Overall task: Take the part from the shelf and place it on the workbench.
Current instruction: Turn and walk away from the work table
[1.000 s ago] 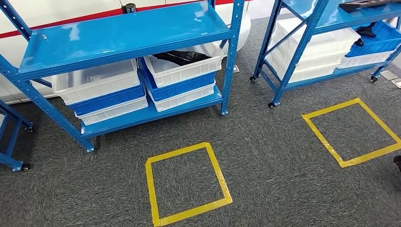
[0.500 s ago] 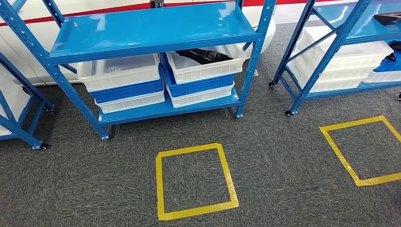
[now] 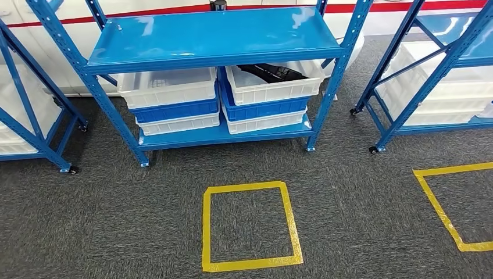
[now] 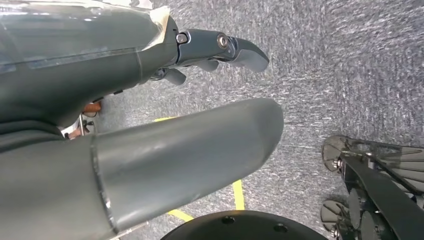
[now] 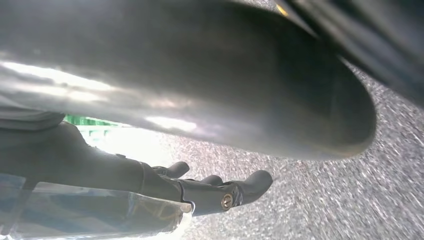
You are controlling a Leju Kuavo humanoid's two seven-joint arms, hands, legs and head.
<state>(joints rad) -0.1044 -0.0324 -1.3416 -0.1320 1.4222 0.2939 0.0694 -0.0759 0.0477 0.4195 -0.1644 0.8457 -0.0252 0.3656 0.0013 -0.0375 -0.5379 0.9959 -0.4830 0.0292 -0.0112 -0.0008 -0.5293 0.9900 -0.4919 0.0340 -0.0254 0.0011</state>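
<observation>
The part (image 3: 273, 72) lies in the upper white bin (image 3: 273, 87) on the right side of the blue shelf (image 3: 215, 40), under the top deck. It reads to us as a long, dark, rigid piece, probably moulded plastic or metal, so we judge it stiff and not fragile, moderate in weight at most, possibly smooth enough to slip. We would take it around a narrow stretch near its middle, reaching in beneath the deck.

Most of the part is hidden by the deck and the bin wall, so its full shape and ends are unclear. No tabletop is in sight.

The left hand (image 4: 150, 125) and right hand (image 5: 200, 190) hang over the carpet with fingers (image 4: 220, 47) loosely extended, holding nothing.
</observation>
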